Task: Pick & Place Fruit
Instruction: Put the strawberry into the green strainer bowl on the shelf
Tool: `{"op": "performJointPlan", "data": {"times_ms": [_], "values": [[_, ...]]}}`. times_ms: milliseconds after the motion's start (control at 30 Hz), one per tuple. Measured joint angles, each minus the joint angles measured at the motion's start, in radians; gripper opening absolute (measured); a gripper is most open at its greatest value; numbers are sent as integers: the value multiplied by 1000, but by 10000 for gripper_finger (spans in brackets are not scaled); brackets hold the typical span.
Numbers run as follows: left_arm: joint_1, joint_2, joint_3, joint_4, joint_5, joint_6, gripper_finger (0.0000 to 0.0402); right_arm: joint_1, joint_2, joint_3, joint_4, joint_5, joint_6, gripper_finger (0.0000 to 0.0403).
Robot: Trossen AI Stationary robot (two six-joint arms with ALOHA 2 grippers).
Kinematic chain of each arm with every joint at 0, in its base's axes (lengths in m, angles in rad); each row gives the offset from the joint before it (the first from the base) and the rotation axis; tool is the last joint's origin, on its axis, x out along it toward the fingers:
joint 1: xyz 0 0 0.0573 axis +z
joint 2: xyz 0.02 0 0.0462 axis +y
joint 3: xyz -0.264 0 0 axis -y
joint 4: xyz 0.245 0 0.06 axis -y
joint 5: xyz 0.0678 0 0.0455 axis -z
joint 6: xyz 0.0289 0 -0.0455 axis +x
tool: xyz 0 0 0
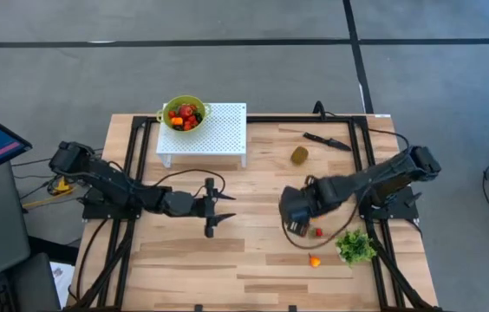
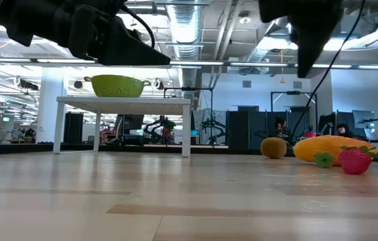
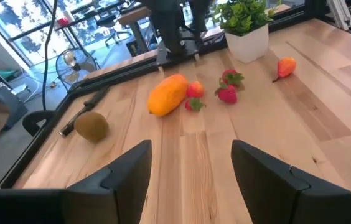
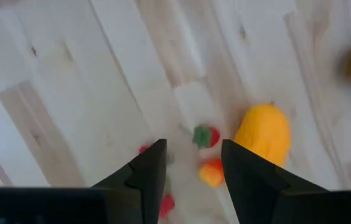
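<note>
Overhead, the right gripper (image 1: 295,211) hangs above the wooden table (image 1: 253,260) near its right side, over a loose cluster of fruit; its two dark fingers (image 4: 147,174) stand apart with nothing between them, and through the gap its wrist camera sees some of the fruit. Just past the fingertips lie a strawberry (image 4: 206,136) with a green cap, a small orange piece (image 4: 211,173), and the bigger elongated orange fruit (image 4: 263,134), which looks like a mango. The left gripper (image 1: 212,207) waits near the table's middle, its jaws spread and empty, looking across at the same spread. From there I can see the mango (image 3: 167,94), three strawberries (image 3: 228,93) just beside it, a small orange-red fruit (image 3: 285,66) further off, and a brownish kiwi (image 3: 92,126) lying apart, near a black knife (image 3: 83,111). A green leafy plant in a white pot (image 3: 246,25) stands behind the berries. At the back, a green colander (image 1: 184,113) already holding red and dark fruit sits on a white perforated stand (image 1: 218,134).
</note>
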State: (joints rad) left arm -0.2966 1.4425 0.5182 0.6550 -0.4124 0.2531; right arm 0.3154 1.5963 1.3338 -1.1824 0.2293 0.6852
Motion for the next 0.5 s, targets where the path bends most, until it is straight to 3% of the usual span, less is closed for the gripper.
{"op": "performJointPlan", "data": {"times_ms": [300, 500], "values": [[0, 0, 0, 6, -1, 0, 214, 135, 65, -110, 56, 12, 180, 145], [0, 0, 0, 6, -1, 0, 214, 150, 137, -138, 99, -10, 174, 187]]}}
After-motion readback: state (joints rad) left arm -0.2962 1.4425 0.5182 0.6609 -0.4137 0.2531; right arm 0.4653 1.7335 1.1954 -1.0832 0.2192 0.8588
